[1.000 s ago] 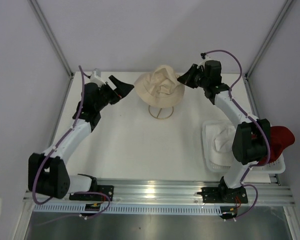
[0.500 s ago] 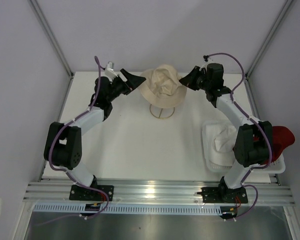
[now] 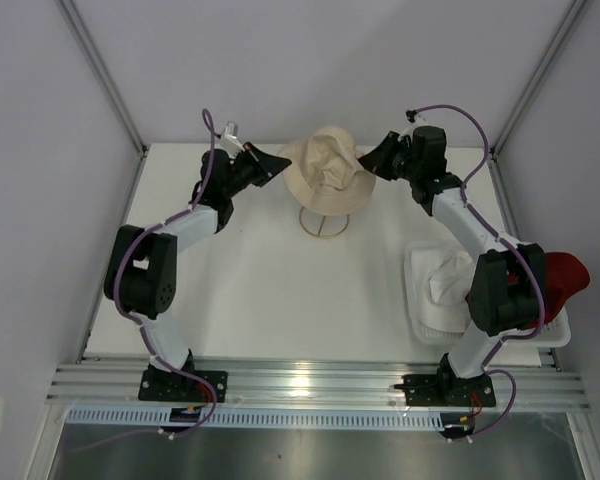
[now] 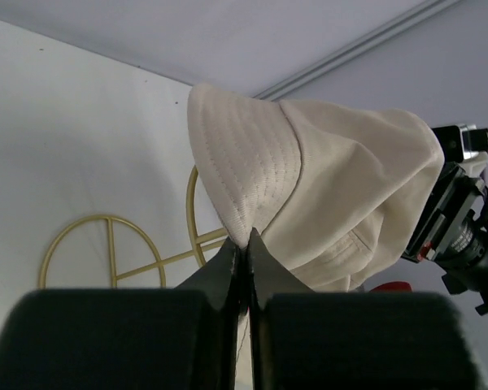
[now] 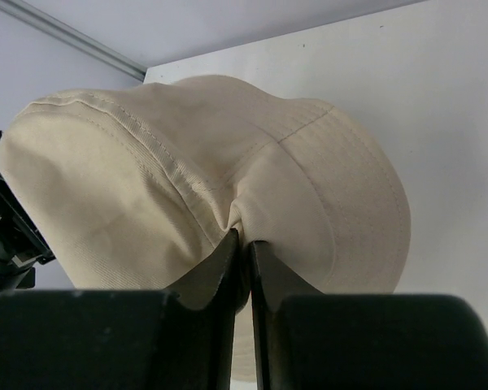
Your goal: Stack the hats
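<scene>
The left gripper (image 4: 244,240), fingers pressed together, pinches the stitched brim of a cream-white bucket hat (image 4: 342,187), while the right gripper (image 5: 244,238) is clamped the same way on a fold of brim at the opposite side. Held between the two outstretched arms, the hat hangs over a gold wire-ring stand (image 3: 323,226) at the far middle of the white table (image 3: 250,290), its crown creased and its brim drooping. The left wrist view shows the stand's flat ring base and an upright loop just under the fabric; whether the hat's weight rests on the stand cannot be told. Well apart, at the near right of the table, a white mesh basket (image 3: 558,338) holds a pale grey hat (image 3: 440,285). A dark red hat (image 3: 565,272) lies at the basket's right side, partly hidden behind the right arm.
</scene>
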